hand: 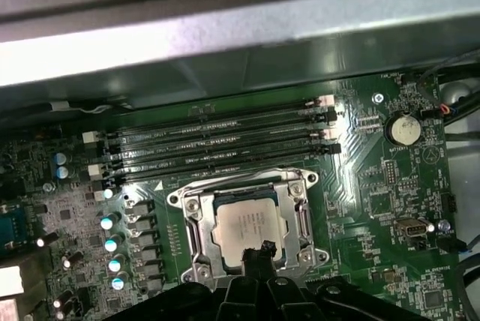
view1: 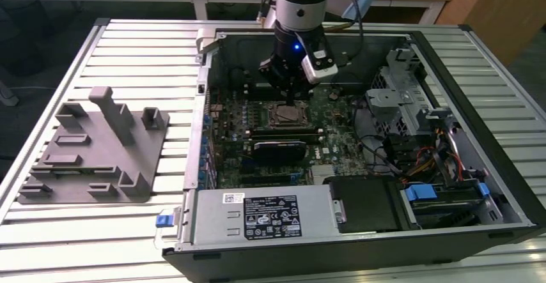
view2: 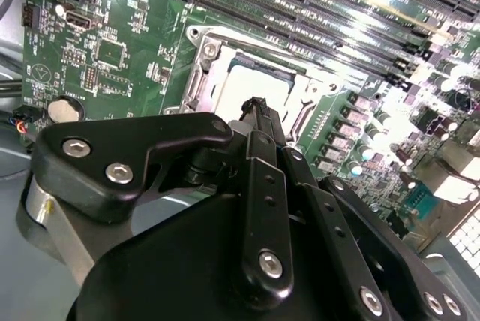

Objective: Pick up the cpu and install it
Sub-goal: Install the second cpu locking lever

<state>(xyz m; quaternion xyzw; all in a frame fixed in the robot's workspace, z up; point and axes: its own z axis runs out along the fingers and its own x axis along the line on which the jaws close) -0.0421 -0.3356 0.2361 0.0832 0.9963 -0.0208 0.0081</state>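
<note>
The cpu (hand: 247,222) lies flat in the metal-framed socket (hand: 192,216) on the green motherboard, silver top up. It also shows in the second wrist view (view2: 241,81) and in the exterior view (view1: 286,114). My gripper (hand: 259,252) hangs just above the cpu's edge, its black fingers pressed together with nothing between them. In the second wrist view the gripper (view2: 259,106) hides part of the cpu. In the exterior view the gripper (view1: 295,99) reaches down into the open computer case over the socket.
A grey plastic tray (view1: 94,161) with upright posts stands on the slatted table at the exterior view's left. Memory slots (hand: 217,141) run beside the socket. The case walls, the power supply (view1: 260,216) and a drive cage (view1: 401,72) ring the motherboard.
</note>
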